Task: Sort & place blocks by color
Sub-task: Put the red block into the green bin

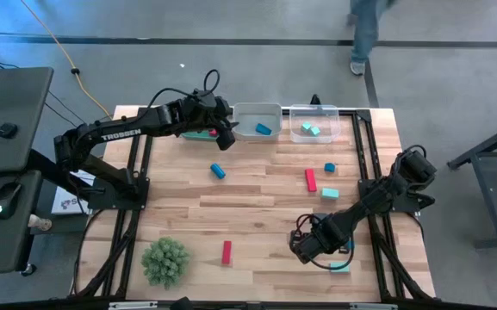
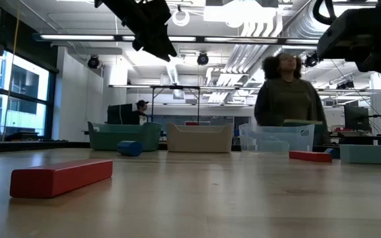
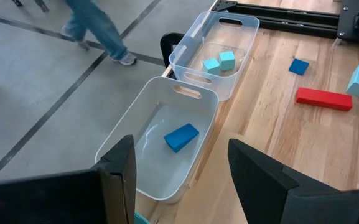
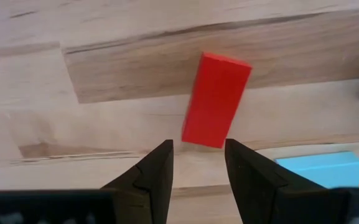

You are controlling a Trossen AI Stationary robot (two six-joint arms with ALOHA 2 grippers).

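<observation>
Left hand (image 3: 179, 171) gapes empty over the grey bin (image 3: 143, 130) — right hand (image 4: 198, 163) parted above a red bar (image 4: 216, 99).

materials and finish, table and contents

table (image 1: 257, 198): pale wood planks, visible grain, smooth low-sheen finish. grey bin (image 3: 160, 146): smooth plastic, slightly glossy inside; clear bin (image 3: 219, 53): translucent plastic. red bar (image 4: 216, 99): solid, matt, even colour, probably painted wood or plastic, cannot tell which. teal block (image 4: 319, 169): same flat matt look. right gripper (image 4: 198, 165): fingers dark, matt, hard plastic look. left gripper (image 3: 185, 174): same dark matt finish. spiky plant ball (image 1: 165, 261): soft-looking green plastic.
</observation>
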